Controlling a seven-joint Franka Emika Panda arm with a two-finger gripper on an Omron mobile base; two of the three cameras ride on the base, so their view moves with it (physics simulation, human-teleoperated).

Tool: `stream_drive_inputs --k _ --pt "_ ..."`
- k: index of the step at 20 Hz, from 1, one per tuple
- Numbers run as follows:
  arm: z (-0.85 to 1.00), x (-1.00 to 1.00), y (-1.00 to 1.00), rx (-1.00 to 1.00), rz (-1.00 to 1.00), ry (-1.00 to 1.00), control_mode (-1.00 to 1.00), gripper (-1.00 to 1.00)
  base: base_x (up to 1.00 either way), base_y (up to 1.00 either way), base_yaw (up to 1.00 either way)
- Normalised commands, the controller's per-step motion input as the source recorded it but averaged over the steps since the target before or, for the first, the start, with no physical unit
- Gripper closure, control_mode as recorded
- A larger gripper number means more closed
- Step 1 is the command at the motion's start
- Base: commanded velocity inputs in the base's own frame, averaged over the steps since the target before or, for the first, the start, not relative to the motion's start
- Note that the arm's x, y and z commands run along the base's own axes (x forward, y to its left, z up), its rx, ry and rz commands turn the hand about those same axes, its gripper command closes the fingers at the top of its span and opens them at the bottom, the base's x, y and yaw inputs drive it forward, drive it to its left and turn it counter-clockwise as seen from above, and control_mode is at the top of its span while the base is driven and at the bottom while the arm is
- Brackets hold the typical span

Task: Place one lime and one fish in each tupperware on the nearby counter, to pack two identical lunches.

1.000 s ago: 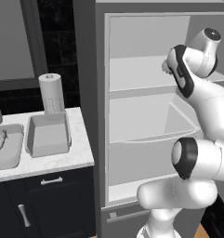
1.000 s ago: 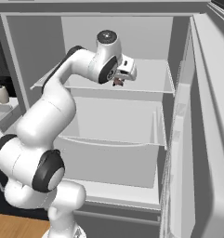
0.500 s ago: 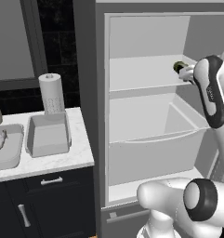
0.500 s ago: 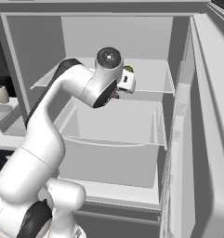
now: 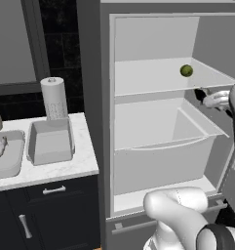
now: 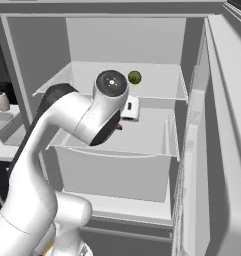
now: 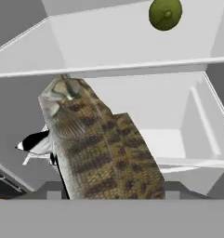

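Observation:
A brown mottled fish point(image 7: 99, 144) fills the middle of the hand view, head up, with my gripper point(image 7: 111, 188) shut on its lower body. Beyond it, a green lime point(image 7: 165, 14) lies on the fridge's upper shelf point(image 5: 153, 80). In the left base view the lime point(image 5: 186, 71) sits alone on that shelf, and my gripper point(image 5: 206, 97) hangs just below and in front of it, over the drawer. On the counter point(image 5: 65, 171) stand two tupperwares: one point(image 5: 50, 141) bare inside, the other point(image 5: 11, 163) at the left edge with a small fish point(image 5: 2, 144) in it.
The fridge stands open, its door point(image 6: 222, 150) swung out on the right. A deep white drawer point(image 5: 163, 156) sits under the shelf. A paper towel roll point(image 5: 54, 97) stands behind the tupperwares. Black cabinets with silver handles point(image 5: 53, 190) run below the counter.
My hand has drawn back from the upper shelf and dropped below its edge, carrying the fish. The lime stays on the shelf. The base has not moved.

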Motion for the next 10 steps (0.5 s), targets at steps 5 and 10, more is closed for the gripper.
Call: stream_drive_inputs --k 5,10 --pt "-1.00 -1.00 0.80 -0.35 0.25 0.06 -1.00 1.00 0.00 0.00 0.00" --pt "0.00 0.00 0.00 0.00 0.00 0.00 1.00 1.00 -1.00 0.96 0.35"
